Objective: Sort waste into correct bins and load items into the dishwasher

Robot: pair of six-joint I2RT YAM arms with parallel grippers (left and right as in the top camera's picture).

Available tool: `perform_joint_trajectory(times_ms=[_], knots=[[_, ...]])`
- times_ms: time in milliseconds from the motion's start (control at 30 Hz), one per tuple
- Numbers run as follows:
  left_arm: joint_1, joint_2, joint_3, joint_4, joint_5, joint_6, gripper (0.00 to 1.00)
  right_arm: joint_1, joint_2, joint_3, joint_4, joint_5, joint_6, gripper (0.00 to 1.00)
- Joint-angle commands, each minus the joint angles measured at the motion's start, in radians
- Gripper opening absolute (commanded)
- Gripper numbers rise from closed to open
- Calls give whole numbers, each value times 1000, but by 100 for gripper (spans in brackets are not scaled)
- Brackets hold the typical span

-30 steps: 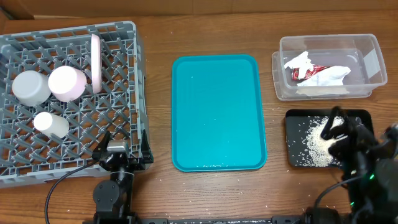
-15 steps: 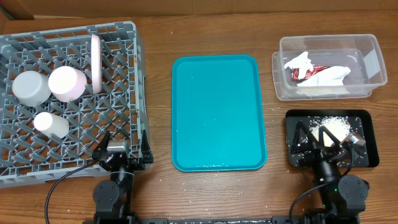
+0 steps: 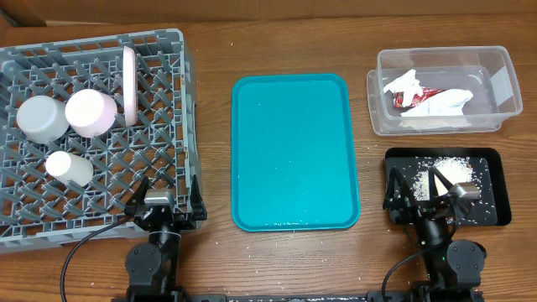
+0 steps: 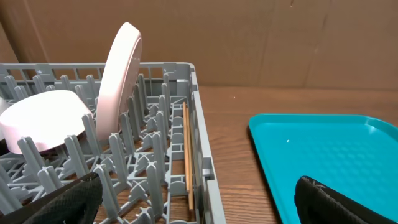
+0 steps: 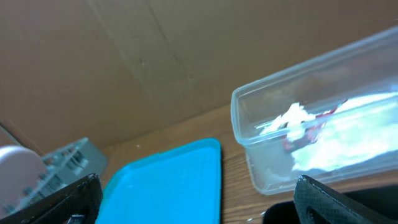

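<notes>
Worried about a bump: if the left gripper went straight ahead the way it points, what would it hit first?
Probably the right-hand wall of the grey dishwasher crate, which runs between the fingers of the open left gripper; depth is hard to judge. The teal tray lies to the right.

Bright, even light from above, soft faint shadows beside the grey crate (image 3: 189, 126), mild sheen on the teal tray (image 3: 294, 151), left wrist view sharp, right wrist view tilted, clear tub (image 5: 273, 171) motion-blurred
</notes>
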Motion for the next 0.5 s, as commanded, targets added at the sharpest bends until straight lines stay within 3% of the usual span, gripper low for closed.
perform_joint_trajectory(times_ms=[0, 467], knots=[[7, -9, -4, 2, 6, 19, 100, 6, -13, -11, -11, 10, -183, 100], [7, -9, -4, 2, 5, 19, 100, 6, -12, -10, -14, 43, -220, 100]])
